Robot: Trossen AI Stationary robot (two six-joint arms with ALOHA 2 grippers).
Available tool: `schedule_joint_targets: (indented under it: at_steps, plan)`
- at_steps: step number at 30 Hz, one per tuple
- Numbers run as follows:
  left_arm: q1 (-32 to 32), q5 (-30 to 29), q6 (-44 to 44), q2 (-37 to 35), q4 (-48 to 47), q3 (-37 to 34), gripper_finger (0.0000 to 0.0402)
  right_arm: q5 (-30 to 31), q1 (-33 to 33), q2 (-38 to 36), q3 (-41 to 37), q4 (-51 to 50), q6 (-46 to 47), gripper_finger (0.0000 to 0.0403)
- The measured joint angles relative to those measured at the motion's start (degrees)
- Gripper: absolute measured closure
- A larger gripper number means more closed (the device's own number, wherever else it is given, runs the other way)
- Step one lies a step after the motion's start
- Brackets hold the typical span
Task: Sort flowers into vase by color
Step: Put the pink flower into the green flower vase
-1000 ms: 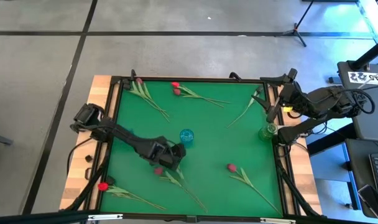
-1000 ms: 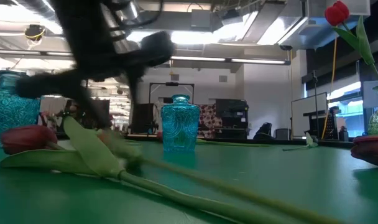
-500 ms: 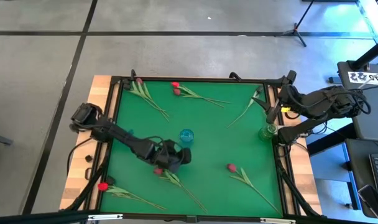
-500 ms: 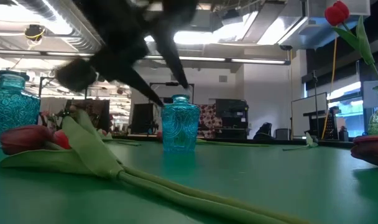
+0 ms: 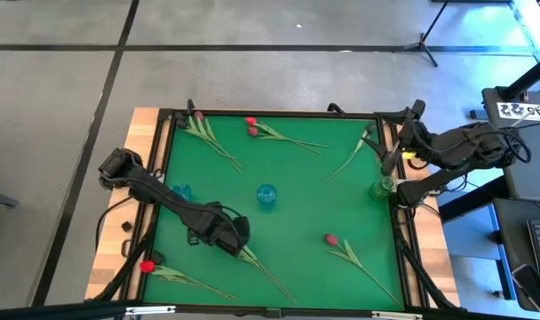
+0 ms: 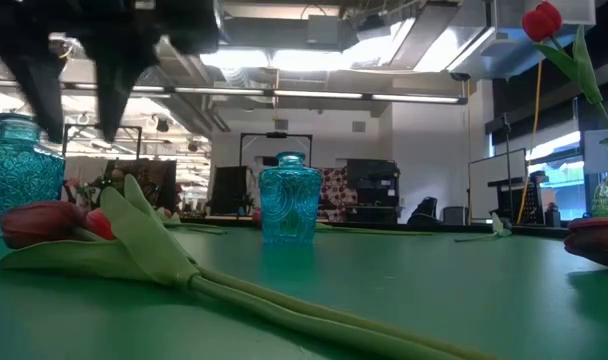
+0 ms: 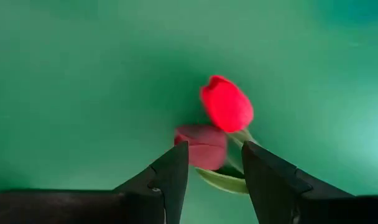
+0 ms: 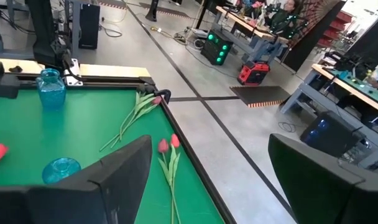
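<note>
A: From above, the left pincer (image 5: pixel 227 233) hangs over the green worktop (image 5: pixel 305 191) toward its near-left part, right over the heads of a flower pair (image 5: pixel 257 265) whose stems run on toward the near edge.

B: And the other tulips?

A: A red tulip (image 5: pixel 168 274) lies at the near-left corner and a pinkish-red one (image 5: pixel 345 252) near the near-right. Two more (image 5: pixel 272 132) lie along the far edge, a dark-headed stem (image 5: pixel 204 133) at the far-right corner. One blue vase (image 5: pixel 266 196) stands mid-worktop, a second blue vase (image 5: pixel 180 191) by the left edge, a green vase (image 5: pixel 382 188) at the right edge. The right pincer (image 5: pixel 387 160) waits there, above the right edge.

B: Low view?

A: The pair's heads (image 6: pixel 59 222) rest on the mat, leaves trailing right; dark fingers (image 6: pixel 76 90) hang just above them, not touching. One red tulip (image 6: pixel 544 22) stands up in the green vase.

B: Left wrist?

A: Fingers spread, pinching nothing. A bright red bud (image 7: pixel 227 104) and a darker pinkish bud (image 7: pixel 203 145) lie touching, just past the fingertips (image 7: pixel 176 163).

B: Right wrist?

A: Wide apart and empty, looking across the worktop.
</note>
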Motion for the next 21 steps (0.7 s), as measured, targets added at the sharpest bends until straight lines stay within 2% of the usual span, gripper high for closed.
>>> schedule_joint_targets:
  at_steps: [4, 14, 21]
  plan:
    - [1.1, -0.74, -0.41, 0.02, 8.68, -3.61, 0.0256, 0.51, 0.0, -0.33, 0.0, 0.0, 0.47, 0.0082]
    - [3.15, -0.81, 0.71, 1.55, 12.11, -7.38, 0.0223, 0.29, 0.0, -0.35, 0.0, -0.1, 2.49, 0.0082]
    - [3.08, 0.86, 2.11, 4.56, 14.07, -7.38, 0.0223, -0.91, 0.0, -0.35, 0.0, -1.17, 3.54, 0.0082]
